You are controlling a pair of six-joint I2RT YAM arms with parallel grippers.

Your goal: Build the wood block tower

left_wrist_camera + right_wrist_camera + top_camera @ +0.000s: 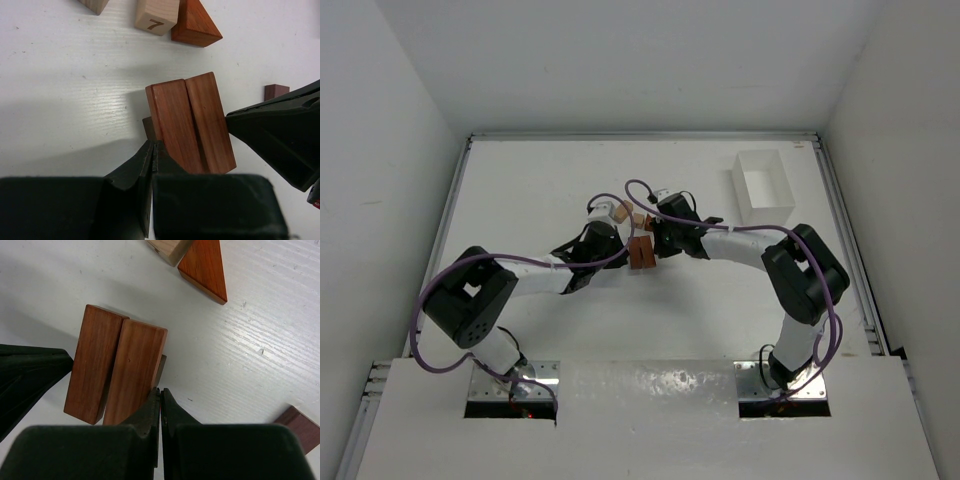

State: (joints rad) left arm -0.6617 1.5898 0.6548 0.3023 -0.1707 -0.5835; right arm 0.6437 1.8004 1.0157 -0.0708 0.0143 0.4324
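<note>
Standing barely two layers high, the wood block tower (192, 122) is two reddish-brown bars lying side by side, touching, over a dark block (148, 127) that peeks out beneath, near the middle of the bench (620, 330); the left end effector (152, 147) and right end effector (160, 392) are both fully closed, gripping nothing, tips seemingly against opposite sides of the pair. Judging by the loose pale cube marked 7 (156, 15), reddish wedge (195, 25) and small dark piece (276, 91) nearby, most of the stacking is yet to do.
</note>
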